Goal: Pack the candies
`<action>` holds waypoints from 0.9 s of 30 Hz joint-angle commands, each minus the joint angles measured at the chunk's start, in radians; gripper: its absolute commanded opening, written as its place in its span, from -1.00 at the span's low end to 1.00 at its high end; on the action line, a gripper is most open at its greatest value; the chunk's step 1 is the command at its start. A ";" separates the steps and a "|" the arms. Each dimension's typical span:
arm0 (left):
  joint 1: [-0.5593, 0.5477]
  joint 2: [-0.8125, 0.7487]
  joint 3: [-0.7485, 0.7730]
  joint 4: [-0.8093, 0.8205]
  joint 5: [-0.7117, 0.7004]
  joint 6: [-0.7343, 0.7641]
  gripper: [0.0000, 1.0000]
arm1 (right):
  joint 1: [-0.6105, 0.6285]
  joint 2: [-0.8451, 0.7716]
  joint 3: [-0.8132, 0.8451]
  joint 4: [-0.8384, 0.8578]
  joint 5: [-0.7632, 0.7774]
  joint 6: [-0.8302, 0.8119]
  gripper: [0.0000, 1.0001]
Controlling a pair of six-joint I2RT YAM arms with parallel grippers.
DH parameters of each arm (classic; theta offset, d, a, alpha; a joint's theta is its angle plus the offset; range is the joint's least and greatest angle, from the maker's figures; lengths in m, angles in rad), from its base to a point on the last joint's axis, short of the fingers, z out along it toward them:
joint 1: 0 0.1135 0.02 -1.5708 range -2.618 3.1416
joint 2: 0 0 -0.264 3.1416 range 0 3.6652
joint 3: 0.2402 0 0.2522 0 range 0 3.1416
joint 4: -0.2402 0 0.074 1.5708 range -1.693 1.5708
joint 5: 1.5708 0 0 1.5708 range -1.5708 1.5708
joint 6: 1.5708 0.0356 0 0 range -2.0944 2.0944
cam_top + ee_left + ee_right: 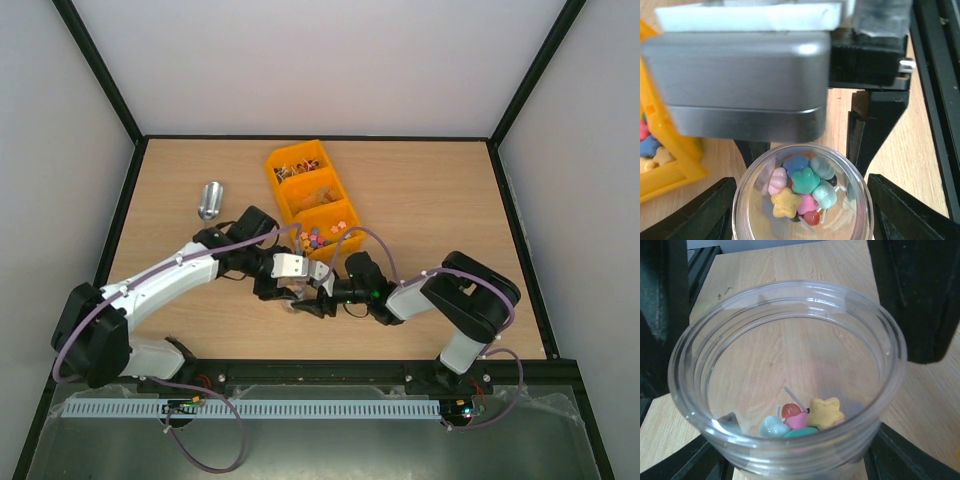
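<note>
A clear plastic jar holds several candies: pink, blue, teal, yellow and red pieces. It also shows in the right wrist view, with the candies at its bottom. My left gripper has a black finger against each side of the jar. My right gripper grips the jar from the opposite side. In the top view both grippers meet at the table's front centre. More candies lie in the orange tray.
The orange tray has three compartments and stands just behind the grippers; its corner shows in the left wrist view. A silver metal scoop lies on the table at the back left. Black frame rails border the table.
</note>
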 commanded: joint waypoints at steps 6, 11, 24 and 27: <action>0.002 -0.013 0.026 -0.064 0.062 0.062 0.73 | 0.003 -0.028 -0.013 -0.020 -0.032 0.003 -0.58; 0.009 -0.099 0.000 0.005 -0.003 -0.082 0.98 | 0.004 -0.017 -0.019 0.035 0.070 0.039 -0.59; 0.019 -0.123 -0.128 0.260 -0.171 -0.437 0.96 | 0.004 0.042 0.019 0.076 0.303 0.123 -0.60; 0.019 -0.088 -0.124 0.288 -0.187 -0.454 0.93 | 0.004 0.043 0.018 0.075 0.308 0.126 -0.60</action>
